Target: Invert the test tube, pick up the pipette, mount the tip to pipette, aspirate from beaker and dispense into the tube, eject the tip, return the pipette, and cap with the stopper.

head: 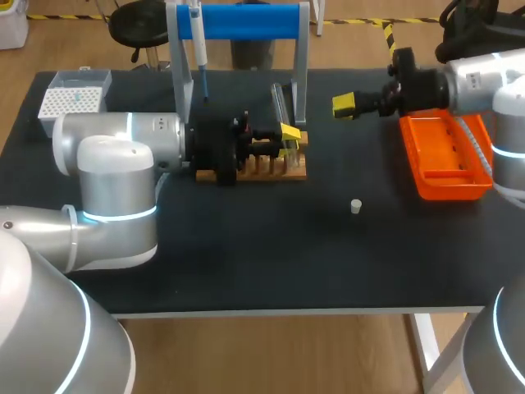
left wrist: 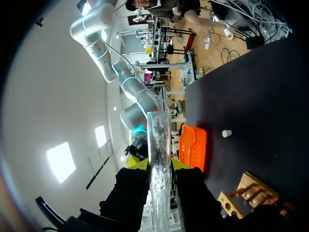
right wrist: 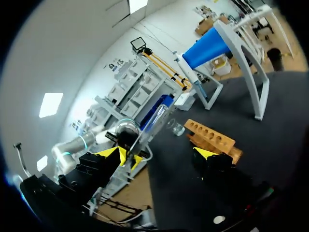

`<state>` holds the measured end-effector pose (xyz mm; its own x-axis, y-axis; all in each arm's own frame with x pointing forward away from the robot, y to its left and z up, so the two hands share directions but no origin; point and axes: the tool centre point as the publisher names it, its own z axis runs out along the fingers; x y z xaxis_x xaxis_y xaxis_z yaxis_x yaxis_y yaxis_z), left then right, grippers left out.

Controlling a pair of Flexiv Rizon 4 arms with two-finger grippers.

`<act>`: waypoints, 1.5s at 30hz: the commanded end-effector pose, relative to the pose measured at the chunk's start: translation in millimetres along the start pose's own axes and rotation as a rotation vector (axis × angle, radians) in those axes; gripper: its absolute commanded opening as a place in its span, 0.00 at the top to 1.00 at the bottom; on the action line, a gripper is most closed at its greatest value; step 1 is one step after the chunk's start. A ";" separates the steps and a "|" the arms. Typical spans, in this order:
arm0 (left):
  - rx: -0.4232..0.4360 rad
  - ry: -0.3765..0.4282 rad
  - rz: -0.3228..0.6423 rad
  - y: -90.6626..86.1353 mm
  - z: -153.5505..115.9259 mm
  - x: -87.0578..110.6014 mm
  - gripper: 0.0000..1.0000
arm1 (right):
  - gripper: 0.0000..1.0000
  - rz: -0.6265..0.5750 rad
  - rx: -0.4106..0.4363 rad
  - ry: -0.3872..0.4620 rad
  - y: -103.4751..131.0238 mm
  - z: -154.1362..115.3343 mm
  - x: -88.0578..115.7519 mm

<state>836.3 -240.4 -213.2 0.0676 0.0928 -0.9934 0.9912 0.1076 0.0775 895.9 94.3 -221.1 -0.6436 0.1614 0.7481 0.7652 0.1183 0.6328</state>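
My left gripper (head: 289,136) hovers over the wooden rack (head: 261,169), shut on the clear test tube (left wrist: 158,154), which sticks out ahead of its yellow tips (left wrist: 159,165). In the right wrist view the tube (right wrist: 150,121) slants up beside the rack (right wrist: 210,138). My right gripper (head: 344,105) hangs open and empty to the right of the rack, its fingers (right wrist: 110,153) wide apart. The pipette (head: 198,48) hangs on the blue stand (head: 246,23). A small white stopper (head: 356,206) lies on the table. A glass beaker (right wrist: 176,128) stands to the left of the rack.
An orange tray (head: 445,156) sits at the right edge under my right arm. A white tip box (head: 75,95) stands at the back left. The dark table top (head: 271,254) spreads in front of the rack.
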 end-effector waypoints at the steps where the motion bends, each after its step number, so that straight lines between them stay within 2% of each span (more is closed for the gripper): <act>1: -0.005 0.001 0.002 -1.0 1.0 -0.5 1.00 | 0.00 -0.929 -0.143 -0.491 -14.6 6.2 0.7; 13: -0.005 0.001 0.002 -1.0 1.0 -0.5 1.00 | 0.00 -1.124 -0.126 -0.563 -44.0 27.3 -25.6; 22: -0.005 0.001 0.002 -1.0 1.0 -0.5 1.00 | 0.00 -1.199 -0.106 -0.587 -47.7 34.1 -37.3; 28: -0.005 0.001 0.002 -1.0 1.0 -0.5 1.00 | 0.00 -1.206 -0.068 -0.603 -48.2 40.2 -43.6; 36: -0.005 0.001 0.002 -1.0 1.0 -0.5 1.00 | 0.00 -1.144 -0.040 -0.606 -45.2 46.5 -49.6; 39: -0.005 0.001 0.002 -1.0 1.0 -0.5 1.00 | 0.00 -1.054 -0.038 -0.586 -42.2 47.3 -51.3; 43: -0.005 0.001 0.002 -1.0 1.0 -0.5 1.00 | 0.00 -0.840 -0.060 -0.548 -31.0 43.0 -53.2; 45: -0.005 0.001 0.002 -1.0 1.0 -0.5 1.00 | 0.00 -0.796 -0.071 -0.545 -26.6 40.8 -54.7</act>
<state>836.3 -240.3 -213.2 0.0676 0.0928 -0.9934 0.9912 0.1077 0.0775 902.0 122.4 -293.8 -0.8489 0.4901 -0.1979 -0.0130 0.3551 0.9348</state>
